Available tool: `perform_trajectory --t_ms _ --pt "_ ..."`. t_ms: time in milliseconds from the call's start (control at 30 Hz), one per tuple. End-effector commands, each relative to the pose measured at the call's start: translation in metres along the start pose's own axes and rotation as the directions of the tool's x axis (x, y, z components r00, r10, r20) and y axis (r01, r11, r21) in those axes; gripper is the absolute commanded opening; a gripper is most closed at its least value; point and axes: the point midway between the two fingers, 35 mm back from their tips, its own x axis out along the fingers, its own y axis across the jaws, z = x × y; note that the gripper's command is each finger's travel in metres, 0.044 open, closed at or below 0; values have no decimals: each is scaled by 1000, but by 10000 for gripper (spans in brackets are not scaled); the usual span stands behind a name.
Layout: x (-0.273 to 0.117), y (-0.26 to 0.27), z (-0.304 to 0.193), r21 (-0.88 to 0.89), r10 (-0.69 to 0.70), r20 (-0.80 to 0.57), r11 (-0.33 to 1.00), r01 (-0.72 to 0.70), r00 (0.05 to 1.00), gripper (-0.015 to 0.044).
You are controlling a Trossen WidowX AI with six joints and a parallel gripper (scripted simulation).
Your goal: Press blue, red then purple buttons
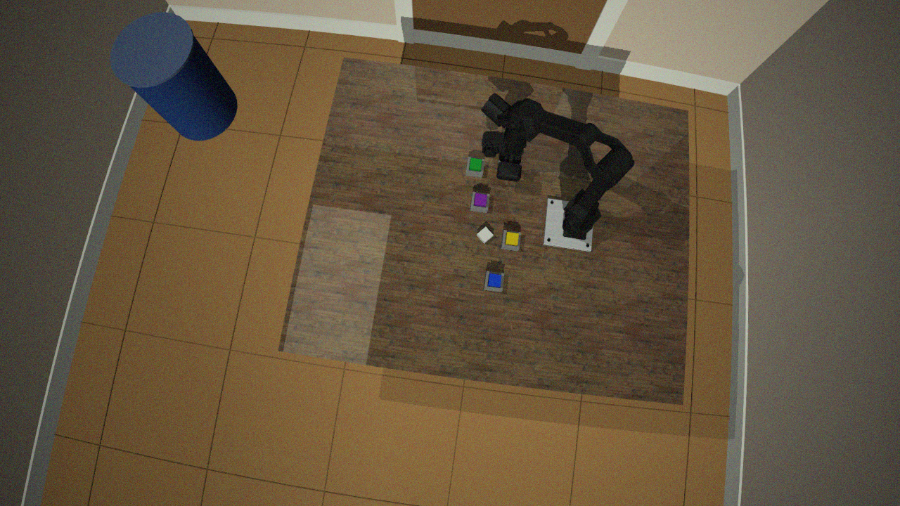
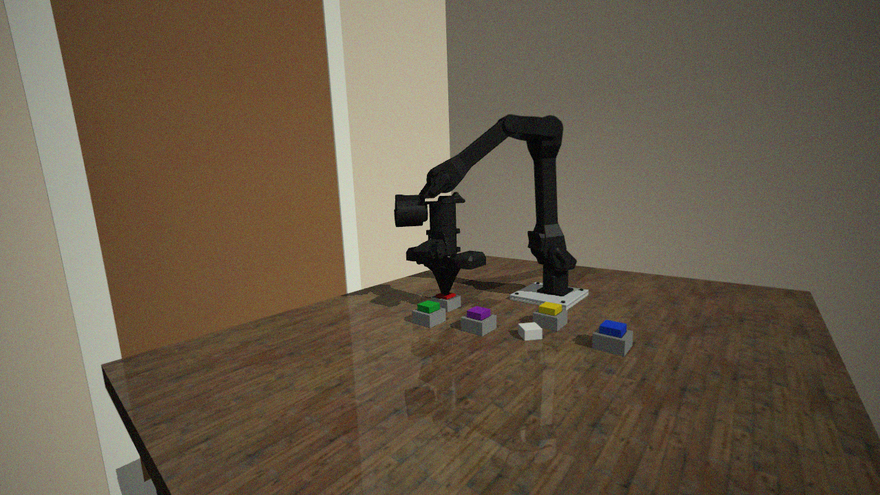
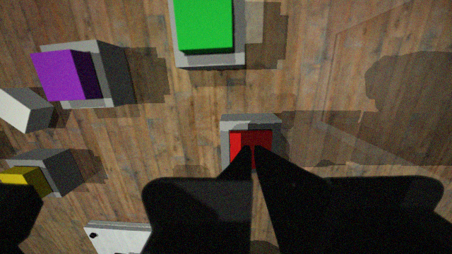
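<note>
My gripper (image 2: 445, 294) (image 3: 251, 150) is shut and empty, pointing straight down with its fingertips on the red button (image 2: 451, 295) (image 3: 235, 142). The red cap sits low, nearly level with its grey housing. In the top view the arm hides the red button. The purple button (image 1: 479, 199) (image 2: 478, 313) (image 3: 58, 75) stands raised in its housing. The blue button (image 1: 494, 280) (image 2: 612, 328) also stands raised, and is outside the wrist view.
The green button (image 1: 475, 164) (image 2: 428, 306) (image 3: 205, 25) is close to the red one. The yellow button (image 1: 512, 238) (image 2: 550, 308) (image 3: 21, 174) and a white block (image 1: 484, 235) (image 2: 529, 331) (image 3: 13, 109) lie between the purple and blue buttons.
</note>
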Motion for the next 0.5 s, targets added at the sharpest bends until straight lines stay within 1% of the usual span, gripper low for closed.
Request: perform_trajectory --t_ms 0,100,200,367,467 --pt "1 0 -1 -3 2 -3 1000 -2 1000 20" --pt "-3 0 0 0 0 0 1000 0 1000 20" --pt "-31 0 0 -3 1 -3 1000 -1 1000 20" --pt "-36 0 0 -3 1 -3 1000 -1 1000 20" --pt "-64 -1 1 -3 1 -3 1000 -1 1000 20"
